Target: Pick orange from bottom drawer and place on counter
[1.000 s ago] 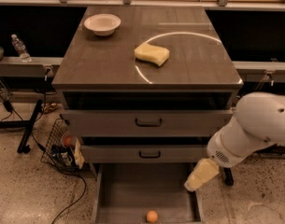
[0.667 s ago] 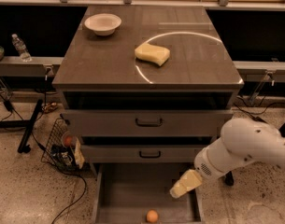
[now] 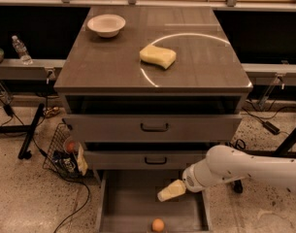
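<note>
The orange (image 3: 158,224) is a small round fruit lying on the flat grey floor of the open bottom drawer (image 3: 133,208), near its front edge. My gripper (image 3: 170,191) hangs on a white arm that comes in from the right; it is over the drawer's right half, above and a little behind the orange, apart from it. The counter (image 3: 113,62) is the dark wood-grain cabinet top with a pale arc mark.
A yellow sponge (image 3: 157,56) and a white bowl (image 3: 106,24) sit on the counter. Two wider drawers with black handles (image 3: 154,127) are above the bottom one. A wire basket (image 3: 65,152) with clutter stands at the cabinet's left. A water bottle (image 3: 21,50) stands far left.
My arm has swung left and down, bringing the gripper from beside the drawer's right edge to over the drawer, closer to the orange. The orange has not moved.
</note>
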Motion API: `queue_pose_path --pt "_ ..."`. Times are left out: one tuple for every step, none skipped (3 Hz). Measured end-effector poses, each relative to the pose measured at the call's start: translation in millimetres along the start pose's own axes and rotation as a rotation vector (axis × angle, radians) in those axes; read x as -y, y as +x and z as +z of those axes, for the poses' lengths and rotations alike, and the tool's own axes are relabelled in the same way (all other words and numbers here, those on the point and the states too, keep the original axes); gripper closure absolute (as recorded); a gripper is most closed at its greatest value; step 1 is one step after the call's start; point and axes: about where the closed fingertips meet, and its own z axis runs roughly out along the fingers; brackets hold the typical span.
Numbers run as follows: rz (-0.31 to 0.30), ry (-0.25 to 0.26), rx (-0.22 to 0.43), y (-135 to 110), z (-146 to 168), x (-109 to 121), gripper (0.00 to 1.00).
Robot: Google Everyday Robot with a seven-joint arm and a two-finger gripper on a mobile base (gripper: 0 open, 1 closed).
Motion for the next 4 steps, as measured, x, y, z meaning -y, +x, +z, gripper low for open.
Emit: queue_pose_path --pt "0.009 -0.016 -0.011 7 10 -1 0.00" --pt "0.064 -0.015 -0.006 11 32 0 0.00" --pt "0.184 -0.047 0.012 26 91 5 0.00" --pt "0.284 -0.041 0.001 44 155 14 0.00"
